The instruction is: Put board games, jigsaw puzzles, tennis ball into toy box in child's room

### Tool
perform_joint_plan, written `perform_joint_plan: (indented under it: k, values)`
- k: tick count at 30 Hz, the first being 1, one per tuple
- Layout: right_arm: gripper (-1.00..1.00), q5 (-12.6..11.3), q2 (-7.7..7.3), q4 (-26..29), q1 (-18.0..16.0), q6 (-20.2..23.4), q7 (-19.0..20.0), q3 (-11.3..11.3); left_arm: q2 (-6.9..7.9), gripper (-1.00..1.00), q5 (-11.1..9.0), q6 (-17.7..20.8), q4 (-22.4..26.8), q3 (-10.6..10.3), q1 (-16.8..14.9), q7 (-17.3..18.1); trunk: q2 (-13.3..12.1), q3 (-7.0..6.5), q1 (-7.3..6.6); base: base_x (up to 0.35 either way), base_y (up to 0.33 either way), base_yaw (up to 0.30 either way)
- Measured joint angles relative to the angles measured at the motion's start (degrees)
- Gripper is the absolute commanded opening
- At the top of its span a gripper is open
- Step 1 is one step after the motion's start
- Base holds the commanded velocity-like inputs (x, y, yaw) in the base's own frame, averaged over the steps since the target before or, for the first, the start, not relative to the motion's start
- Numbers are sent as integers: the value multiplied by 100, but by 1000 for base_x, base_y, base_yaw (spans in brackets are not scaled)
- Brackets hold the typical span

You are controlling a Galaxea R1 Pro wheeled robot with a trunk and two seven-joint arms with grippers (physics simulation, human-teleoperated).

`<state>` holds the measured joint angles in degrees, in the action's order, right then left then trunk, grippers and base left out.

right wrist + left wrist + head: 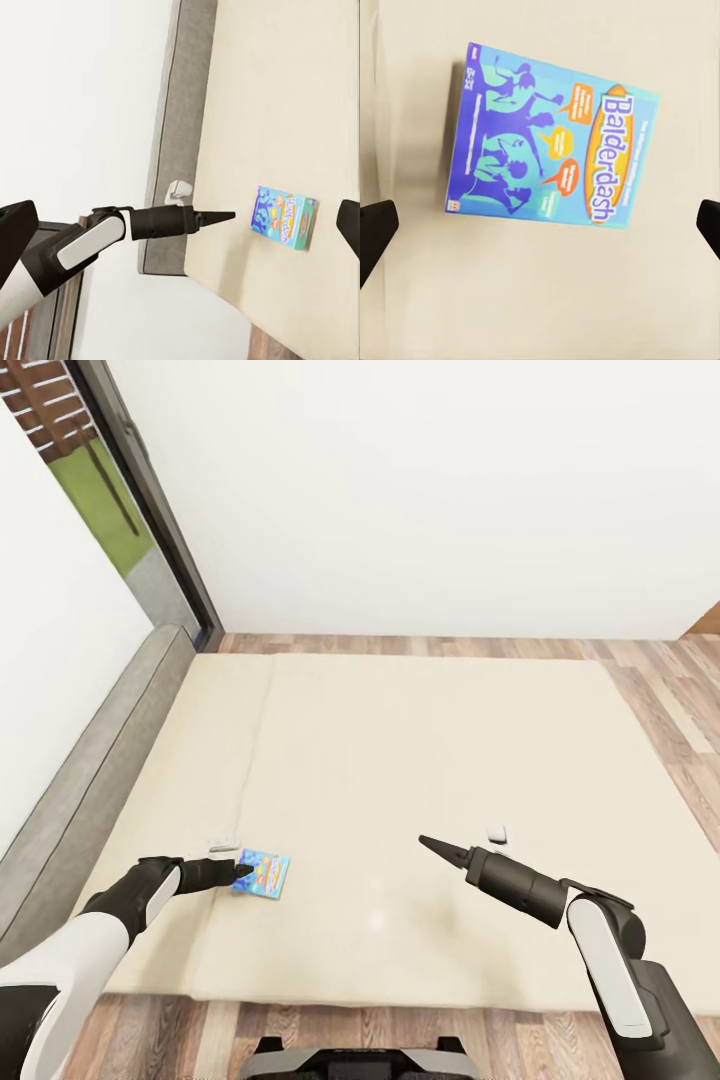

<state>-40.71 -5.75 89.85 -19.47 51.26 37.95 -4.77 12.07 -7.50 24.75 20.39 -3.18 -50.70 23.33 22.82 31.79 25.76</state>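
Observation:
A narrow blue board game, printed "Balderdash", lies flat near the front left of the bed's beige mattress. My left gripper hovers right at the box's left edge. In the left wrist view its fingers stand wide apart, open, with the box just beyond them. My right gripper is open over bare mattress to the right of the box, holding nothing. The right wrist view looks across at the blue box and the left arm.
The low grey headboard runs along the bed's left side against a white wall. A tall grey-framed window is at the back left. Wood-plank floor borders the bed on the right and front. My base is at the bed's front edge.

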Motion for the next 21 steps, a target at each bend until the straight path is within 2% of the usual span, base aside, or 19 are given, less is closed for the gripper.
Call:
perform_joint_plan:
  k: [12,21]
  values:
    - [100,-7,-2,-44,0,-16,-15,-5,-8,100,-3,-87,-3,2,-1,-10,0,111,0,0,0,0]
    - [100,6,2,-47,0,-20,-16,-1,-8,100,-7,-553,-7,5,0,-17,0,195,0,0,0,0]
